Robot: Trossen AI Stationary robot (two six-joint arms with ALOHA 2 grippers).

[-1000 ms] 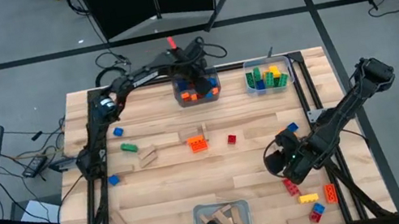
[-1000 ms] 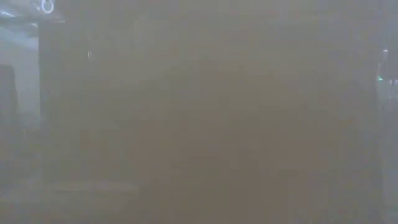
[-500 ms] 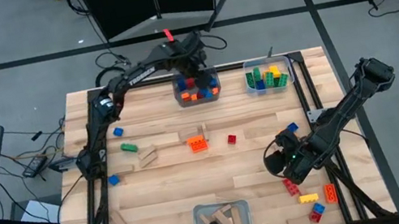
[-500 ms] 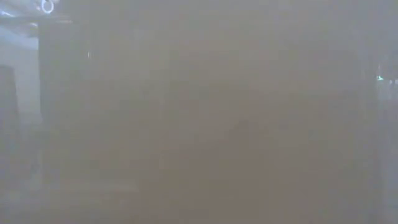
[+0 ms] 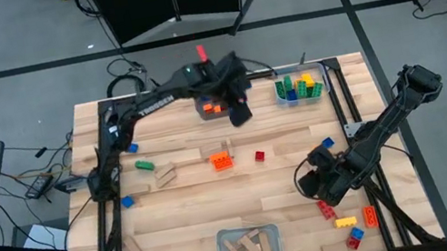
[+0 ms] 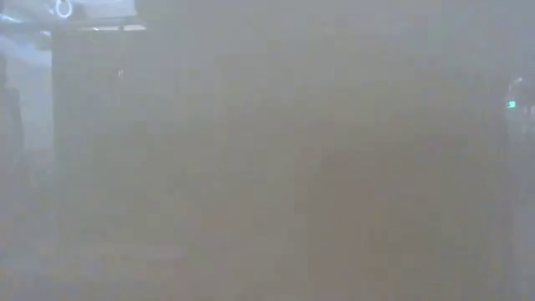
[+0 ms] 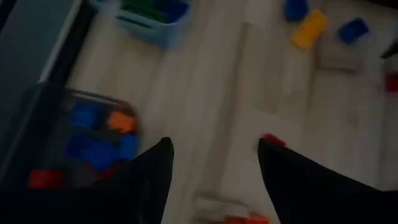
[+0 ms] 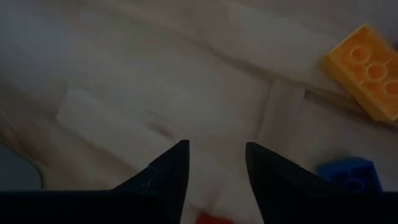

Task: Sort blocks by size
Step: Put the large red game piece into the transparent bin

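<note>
Loose blocks lie scattered on the wooden table: an orange brick (image 5: 222, 160), a red brick (image 5: 258, 156), green (image 5: 145, 165) and blue (image 5: 131, 147) ones at the left, and a cluster near the right front (image 5: 348, 222). My left gripper (image 5: 240, 110) hangs open over the near right corner of the far middle bin (image 5: 213, 105); nothing shows between its fingers (image 7: 214, 163). My right gripper (image 5: 315, 186) stands open low over bare table at the right, with nothing between its fingers (image 8: 216, 158). The low view is fogged and shows nothing.
The far middle bin (image 7: 93, 143) holds blue, orange and red bricks. A far right bin (image 5: 300, 86) holds green, yellow and blue bricks. A near bin (image 5: 247, 250) holds wooden blocks. An orange-yellow brick (image 8: 367, 68) and a blue one (image 8: 348, 174) lie just short of my right gripper.
My left gripper has risen from above the far middle bin and swung toward the table's near edge and a little to the right. My right gripper has stayed where it was.
</note>
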